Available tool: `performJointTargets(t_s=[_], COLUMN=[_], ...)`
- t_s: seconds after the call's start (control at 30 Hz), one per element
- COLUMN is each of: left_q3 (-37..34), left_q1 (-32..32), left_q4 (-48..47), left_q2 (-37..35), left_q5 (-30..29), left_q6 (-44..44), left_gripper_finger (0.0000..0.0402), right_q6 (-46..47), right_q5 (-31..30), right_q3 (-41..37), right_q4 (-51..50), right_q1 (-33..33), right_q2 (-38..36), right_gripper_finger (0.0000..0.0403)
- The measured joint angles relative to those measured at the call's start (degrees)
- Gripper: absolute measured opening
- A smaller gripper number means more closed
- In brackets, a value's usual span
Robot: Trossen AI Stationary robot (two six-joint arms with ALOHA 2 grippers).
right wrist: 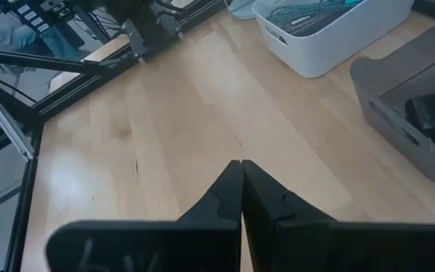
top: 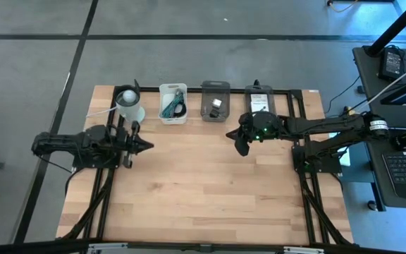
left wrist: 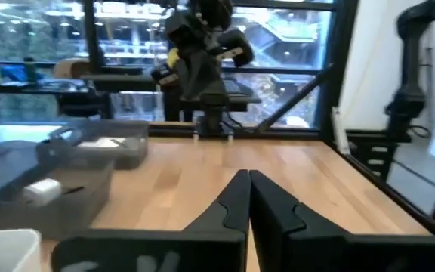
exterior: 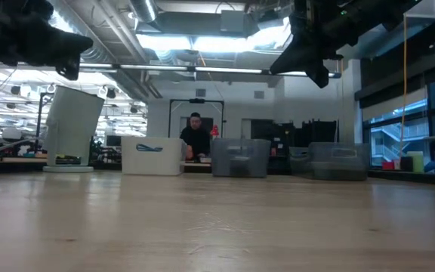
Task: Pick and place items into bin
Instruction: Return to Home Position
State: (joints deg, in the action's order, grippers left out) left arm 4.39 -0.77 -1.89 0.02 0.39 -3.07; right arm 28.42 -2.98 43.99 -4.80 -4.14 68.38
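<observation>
My left gripper (top: pixel 149 145) is shut and empty, above the table's left part (left wrist: pixel 248 180). My right gripper (top: pixel 239 143) is shut and empty, above the table near the bins (right wrist: pixel 242 165). Three bins stand in a row at the far edge. The white bin (top: pixel 173 104) holds a black coiled cable and teal items (right wrist: pixel 308 13). The middle grey bin (top: pixel 215 101) holds a white cube (left wrist: pixel 42 189) and a small black block (right wrist: pixel 433 113). The right grey bin (top: pixel 259 99) holds white printed cards. No loose item shows on the table.
A white cylinder on a round base (top: pixel 129 104) stands at the far left beside the white bin. Black frame rails (top: pixel 302 162) run along the table's sides. A person (exterior: pixel 196 136) stands in the room behind the bins. The wooden table top (top: pixel 203 190) lies bare toward its near edge.
</observation>
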Motion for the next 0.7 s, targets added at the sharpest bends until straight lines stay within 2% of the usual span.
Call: performJointTargets(t_s=[0.13, 0.23, 0.53, 0.7], left_q3=[-1.4, -2.6, -3.6, -3.6], left_q1=[0.2, 0.2, 0.2, 0.2], left_q4=[0.1, 0.5, 1.9, 1.9], left_q2=[0.0, 0.0, 0.2, 0.3], left_q5=[1.5, -0.6, -2.1, -2.2], left_q6=[-0.4, 1.0, 3.3, 2.0], left_gripper_finger=[0.0002, 0.0002, 0.0003, 0.0003], right_q6=[0.0, 0.0, -0.3, -8.0], right_q5=[0.0, 0.0, 1.6, 1.6], right_q3=[0.0, 0.0, 0.1, 0.1], right_q4=[-0.1, -0.3, -10.4, -8.6], right_q1=[0.0, 0.0, 0.4, 2.1], right_q2=[0.0, 0.0, 0.0, 0.0], right_gripper_finger=[0.0005, 0.0005, 0.0005, 0.0003])
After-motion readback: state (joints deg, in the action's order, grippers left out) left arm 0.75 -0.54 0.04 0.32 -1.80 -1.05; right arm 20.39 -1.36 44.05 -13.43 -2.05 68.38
